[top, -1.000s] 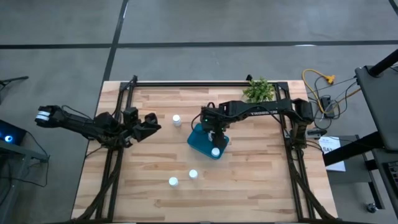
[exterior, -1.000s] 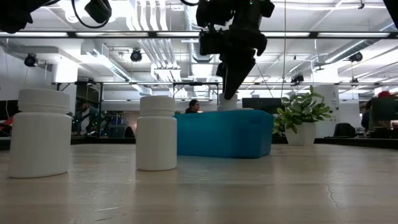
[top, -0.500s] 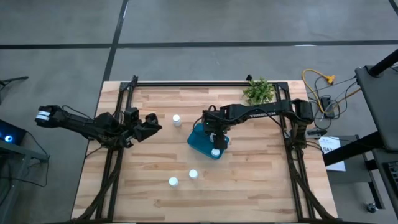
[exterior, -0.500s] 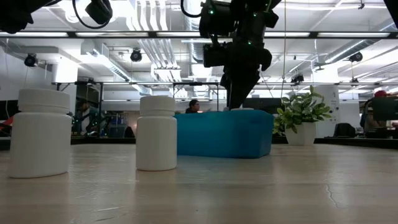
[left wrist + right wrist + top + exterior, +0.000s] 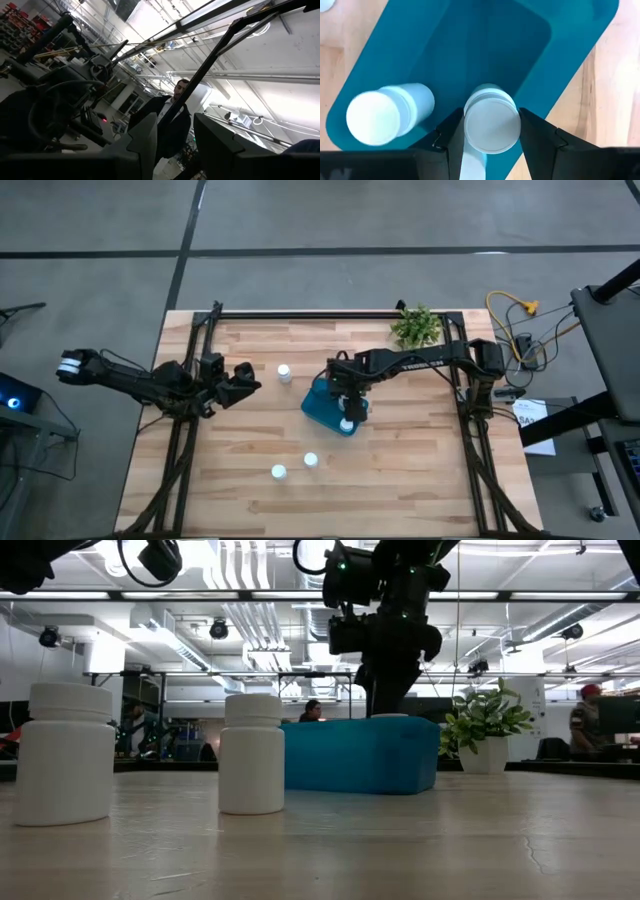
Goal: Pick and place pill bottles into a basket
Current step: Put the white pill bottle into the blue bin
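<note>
Clamped on a pill bottle point(image 5: 492, 125) between the two dark fingers point(image 5: 451, 136) of the right gripper point(image 5: 347, 402) — cap toward the wrist camera, long axis running along the fingers and down into the basket point(image 5: 322, 409). Directly over the teal floor, so only a release needed, by the look of it; bottle body not clearly touching the bottom yet. Beside it, already inside, a second bottle point(image 5: 384, 114) standing upright near the wall. Farther out on the wood, three more: one point(image 5: 284, 372) near the left gripper point(image 5: 241, 379), two point(image 5: 310, 461) point(image 5: 278, 472) at the near edge. Left arm parked at the table's left side, fingers parted, holding nothing — nearer the lone bottle.
</note>
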Controlling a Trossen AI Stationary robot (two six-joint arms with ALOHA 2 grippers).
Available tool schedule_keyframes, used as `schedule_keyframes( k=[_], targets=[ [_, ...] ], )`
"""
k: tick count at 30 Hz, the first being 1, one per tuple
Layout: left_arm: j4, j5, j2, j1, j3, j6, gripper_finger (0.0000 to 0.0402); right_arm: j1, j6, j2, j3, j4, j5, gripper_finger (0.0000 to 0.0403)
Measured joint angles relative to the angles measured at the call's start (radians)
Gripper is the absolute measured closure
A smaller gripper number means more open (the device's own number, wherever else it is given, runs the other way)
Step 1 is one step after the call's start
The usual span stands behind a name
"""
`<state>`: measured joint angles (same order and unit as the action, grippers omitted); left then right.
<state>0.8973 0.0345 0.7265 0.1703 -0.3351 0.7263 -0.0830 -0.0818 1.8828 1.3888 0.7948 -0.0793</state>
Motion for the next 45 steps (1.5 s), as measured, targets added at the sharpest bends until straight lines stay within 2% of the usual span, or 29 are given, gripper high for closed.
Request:
schedule_keyframes(
  k=[4, 9, 12, 20, 31, 37, 45],
  targets=[
    [0.001, 0.000, 0.002, 0.000, 0.000, 0.000, 0.0289, 0.000, 0.000, 0.000, -0.004, -0.003, 0.000, 0.0255],
    [0.001, 0.000, 0.004, 0.000, 0.000, 0.000, 0.0289, 0.000, 0.001, 0.000, -0.005, -0.022, 0.001, 0.0208],
    [0.002, 0.000, 0.004, 0.000, 0.000, 0.000, 0.0289, 0.000, 0.001, 0.000, -0.005, -0.022, 0.001, 0.0194],
    [0.003, 0.000, 0.002, 0.000, 0.000, 0.000, 0.0289, 0.000, 0.004, 0.000, 0.021, -0.010, -0.005, 0.0196],
    [0.017, 0.000, -0.016, 0.000, 0.000, 0.001, 0.0289, 0.004, 0.011, -0.002, 0.190, 0.071, -0.007, 0.0198],
    [0.014, -0.003, -0.032, 0.000, -0.001, 0.000, 0.0289, 0.006, 0.031, -0.003, 0.259, 0.092, -0.059, 0.0198],
    [-0.010, -0.038, -0.015, 0.001, -0.085, -0.130, 0.0289, 0.013, 0.094, -0.030, 0.294, 0.089, -0.059, 0.0198]
  ],
)
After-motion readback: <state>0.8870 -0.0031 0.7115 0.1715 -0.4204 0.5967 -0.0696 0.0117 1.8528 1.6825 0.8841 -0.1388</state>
